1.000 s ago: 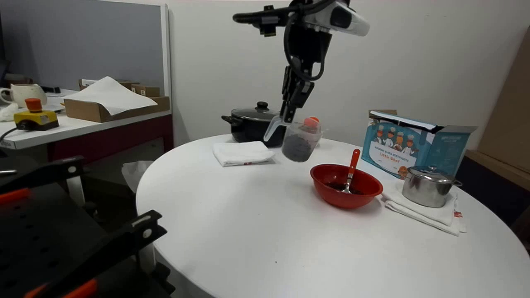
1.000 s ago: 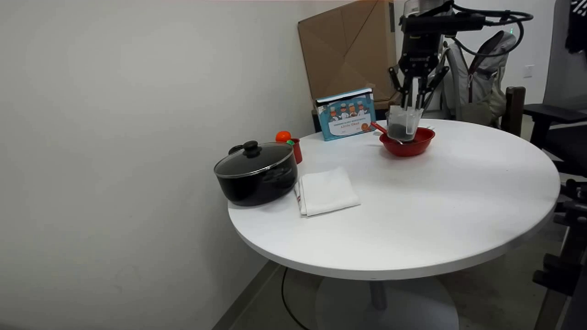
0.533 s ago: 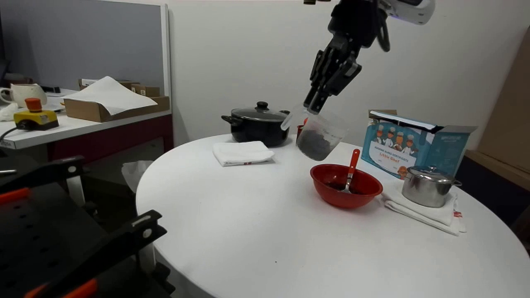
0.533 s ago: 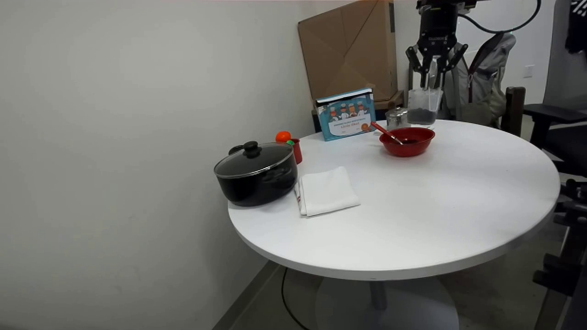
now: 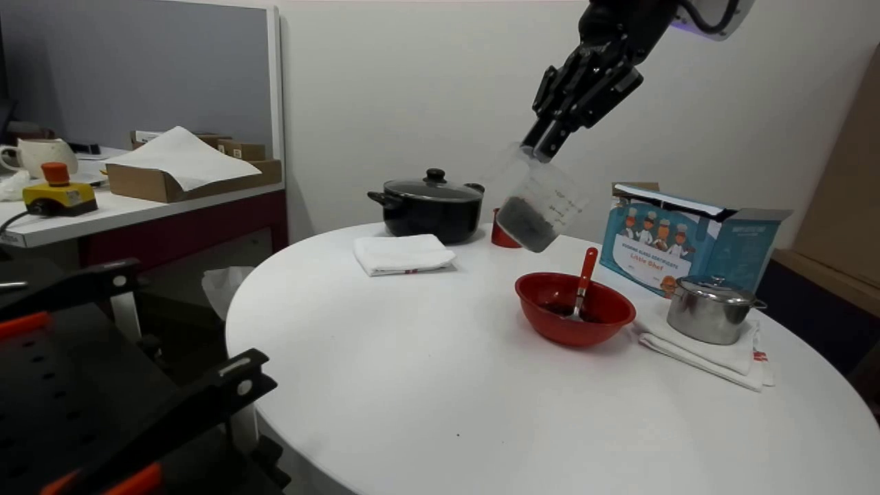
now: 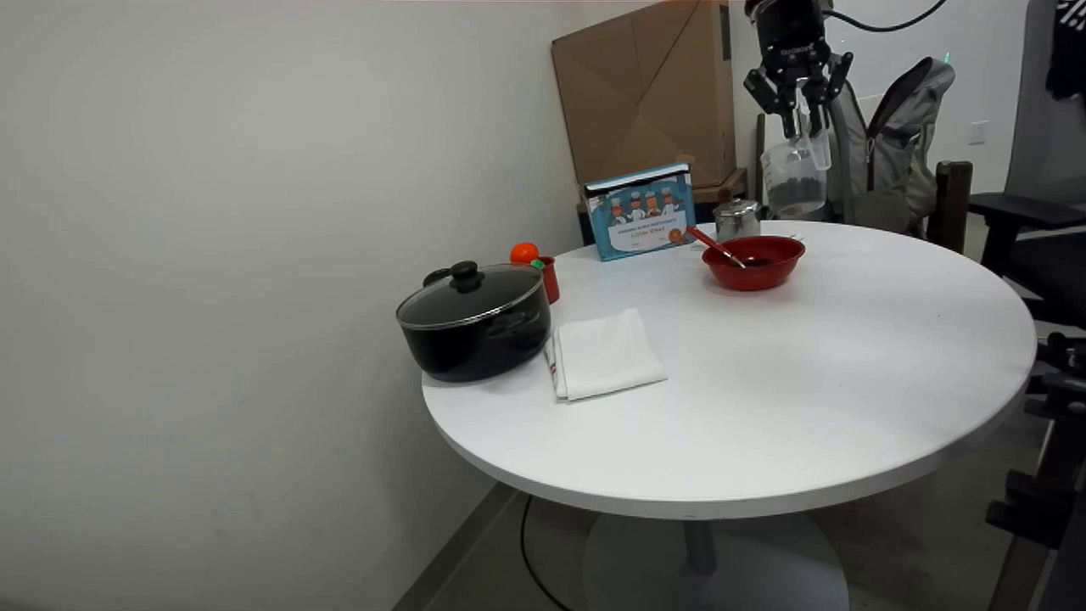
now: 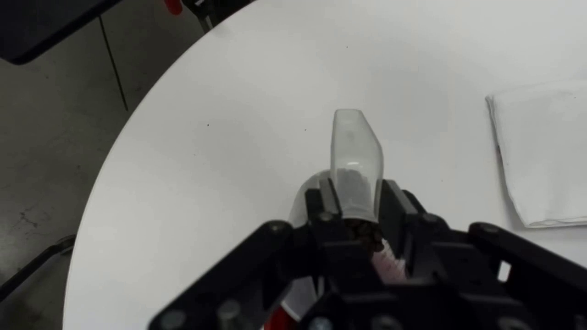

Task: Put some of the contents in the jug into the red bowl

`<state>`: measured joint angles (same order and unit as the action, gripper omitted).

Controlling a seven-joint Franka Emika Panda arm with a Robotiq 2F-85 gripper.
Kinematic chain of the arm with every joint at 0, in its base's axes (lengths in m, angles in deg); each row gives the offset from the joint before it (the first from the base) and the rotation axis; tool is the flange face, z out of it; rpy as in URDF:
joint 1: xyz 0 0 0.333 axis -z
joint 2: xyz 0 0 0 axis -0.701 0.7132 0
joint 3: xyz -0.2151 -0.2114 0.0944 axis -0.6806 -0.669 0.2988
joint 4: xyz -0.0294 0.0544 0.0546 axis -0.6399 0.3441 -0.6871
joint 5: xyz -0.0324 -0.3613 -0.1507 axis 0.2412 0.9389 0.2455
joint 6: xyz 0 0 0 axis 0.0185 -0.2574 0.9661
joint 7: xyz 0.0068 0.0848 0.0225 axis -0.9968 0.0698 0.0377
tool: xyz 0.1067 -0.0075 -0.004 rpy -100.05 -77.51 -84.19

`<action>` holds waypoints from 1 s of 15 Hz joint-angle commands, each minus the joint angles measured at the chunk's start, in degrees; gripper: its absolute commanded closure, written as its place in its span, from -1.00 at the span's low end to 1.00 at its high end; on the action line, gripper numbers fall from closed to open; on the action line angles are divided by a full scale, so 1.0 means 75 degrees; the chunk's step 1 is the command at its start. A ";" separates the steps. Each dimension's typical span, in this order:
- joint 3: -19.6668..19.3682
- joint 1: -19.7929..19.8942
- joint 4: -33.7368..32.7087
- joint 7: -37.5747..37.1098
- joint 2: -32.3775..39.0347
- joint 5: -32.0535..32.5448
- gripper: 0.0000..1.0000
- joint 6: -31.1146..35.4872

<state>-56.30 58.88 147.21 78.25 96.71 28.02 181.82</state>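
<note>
The jug (image 5: pixel 550 189) is clear, smooth plastic; the contents (image 5: pixel 526 221) look rough and grainy. The red bowl (image 5: pixel 557 331) looks like smooth plastic with a faint gloss, and the utensil (image 5: pixel 578 302) pairs a smooth red handle (image 5: pixel 588 264) with shiny metal. The small pot (image 5: pixel 708 317) is polished metal. The black pot (image 6: pixel 462 355) is glossy, its lid (image 6: pixel 484 297) like glass. The folded cloth (image 6: pixel 604 361) near it is matt, the table (image 6: pixel 780 382) smooth, the brown carton (image 6: pixel 645 93) dull cardboard.

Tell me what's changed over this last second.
The gripper has carried the jug up and to the right in both exterior views, tipping it further. Nothing was grabbed or released: its handle is still held, with dark contents still inside the jug. The red bowl, black pot and metal pot stayed where they were.
</note>
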 commanded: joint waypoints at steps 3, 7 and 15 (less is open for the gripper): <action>0.0036 0.0056 -0.2060 0.0027 0.1417 0.0148 0.86 -0.1539; 0.0162 0.0167 -0.3035 0.0160 0.2364 -0.0012 0.86 -0.2125; 0.0664 0.0852 -0.5018 0.0418 0.3626 -0.1235 0.86 -0.3240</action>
<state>-52.92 62.14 117.59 80.54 120.21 22.62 162.89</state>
